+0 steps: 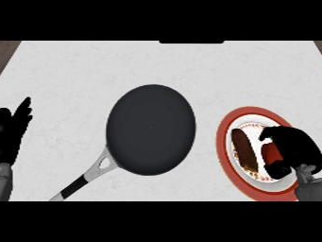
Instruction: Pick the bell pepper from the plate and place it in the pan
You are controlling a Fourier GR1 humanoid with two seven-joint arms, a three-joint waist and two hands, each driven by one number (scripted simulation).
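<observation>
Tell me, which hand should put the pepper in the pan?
The right hand. It is curled round the pepper on the plate, just beside the pan. The left hand rests open at the far left edge, away from both.

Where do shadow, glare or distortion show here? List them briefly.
Head view: even, soft light on the white marble counter, no hard shadows; no glare on the matte black frying pan; the round red-rimmed plate looks taller than wide; the black right hand curls over the red bell pepper, hiding most of it.
</observation>
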